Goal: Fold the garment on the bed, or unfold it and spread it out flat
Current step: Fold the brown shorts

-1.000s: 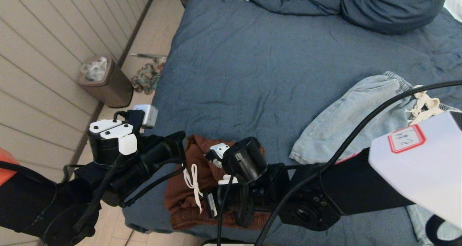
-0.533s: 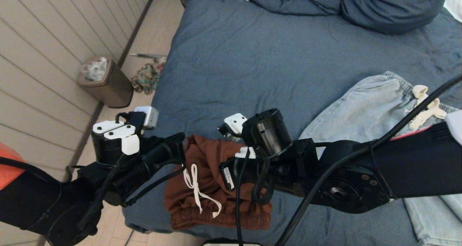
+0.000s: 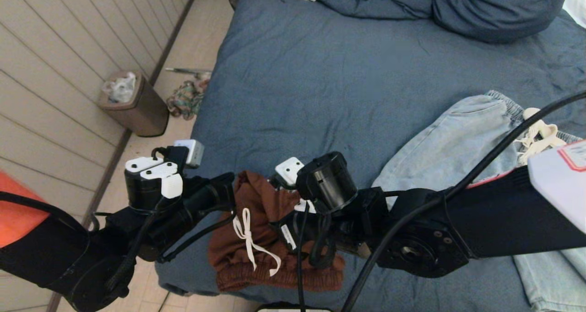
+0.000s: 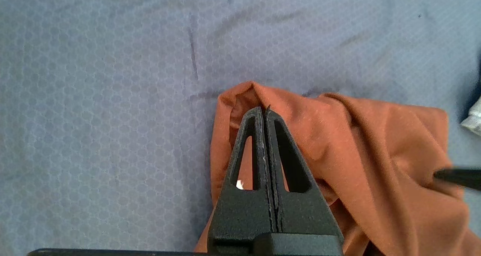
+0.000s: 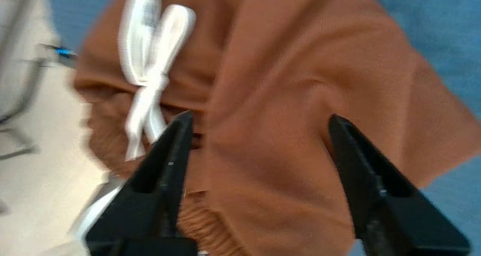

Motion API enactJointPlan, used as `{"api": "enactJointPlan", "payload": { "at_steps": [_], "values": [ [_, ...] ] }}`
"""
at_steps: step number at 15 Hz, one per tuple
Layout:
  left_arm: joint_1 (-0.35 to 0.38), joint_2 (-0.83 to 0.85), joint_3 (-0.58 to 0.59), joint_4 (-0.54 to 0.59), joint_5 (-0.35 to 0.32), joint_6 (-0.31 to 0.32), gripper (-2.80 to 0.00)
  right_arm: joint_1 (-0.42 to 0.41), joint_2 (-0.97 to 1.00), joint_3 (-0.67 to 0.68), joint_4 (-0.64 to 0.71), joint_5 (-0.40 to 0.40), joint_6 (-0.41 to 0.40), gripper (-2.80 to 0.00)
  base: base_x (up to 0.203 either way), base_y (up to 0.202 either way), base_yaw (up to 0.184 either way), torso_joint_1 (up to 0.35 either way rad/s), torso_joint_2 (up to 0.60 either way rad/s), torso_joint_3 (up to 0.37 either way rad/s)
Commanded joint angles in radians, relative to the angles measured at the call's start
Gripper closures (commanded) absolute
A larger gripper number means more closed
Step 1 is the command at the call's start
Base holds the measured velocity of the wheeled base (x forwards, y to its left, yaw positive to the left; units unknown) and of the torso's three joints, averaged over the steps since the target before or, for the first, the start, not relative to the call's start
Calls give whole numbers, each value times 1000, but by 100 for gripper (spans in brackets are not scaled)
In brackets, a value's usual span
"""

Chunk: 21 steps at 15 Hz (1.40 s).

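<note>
From the head view, the wide bed with its wrinkled slate-blue cover (image 3: 320, 87) filled most of the scene, a bunched blue duvet (image 3: 439, 5) heaped along its far edge. A folded rust-brown knit garment with a white drawstring (image 3: 238, 252) lay at the near edge, close to the near left corner. Pale blue denim trousers (image 3: 453, 142) sprawled toward the right edge. Both black arms crossed over the near edge and hid part of the brown garment; a black cable (image 3: 458, 183) ran across the denim. Beside the bed, on the pale wood floor along a panelled wall, stood a brown waste bin (image 3: 137, 106) and a small crumpled patterned cloth (image 3: 185, 99).

In the left wrist view, the left pincer (image 4: 265, 111) was pressed fully together, holding nothing between its tips, poised over the folded edge of the brown garment against the blue cover.

In the right wrist view, the right pincer (image 5: 259, 120) stood wide, empty, its fingers straddling a fold of the brown fabric, with the white drawstring bow (image 5: 150, 71) just beside one finger.
</note>
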Motion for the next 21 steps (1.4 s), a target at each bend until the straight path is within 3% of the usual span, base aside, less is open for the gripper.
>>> {"api": "enactJointPlan", "payload": {
  "at_steps": [1, 4, 5, 16, 21],
  "values": [
    [1, 9, 1, -8, 1, -2, 0, 5, 36, 4, -18, -37, -7, -280, 0, 0, 0, 0, 0, 0],
    [-1, 15, 2, -7, 1, -2, 0, 11, 56, 3, -46, -43, -6, -280, 0, 0, 0, 0, 0, 0],
    [0, 21, 2, -8, 1, -2, 0, 12, 59, 5, -46, -43, -6, 0, 0, 0, 0, 0, 0, 0],
    [-1, 32, 1, -8, 0, -3, 0, 41, 39, 26, -60, -48, -13, 0, 0, 0, 0, 0, 0, 0],
    [-1, 20, -1, -8, 0, -2, 0, 184, -4, 36, -57, -43, 1, 0, 0, 0, 0, 0, 0, 0]
  ]
}}
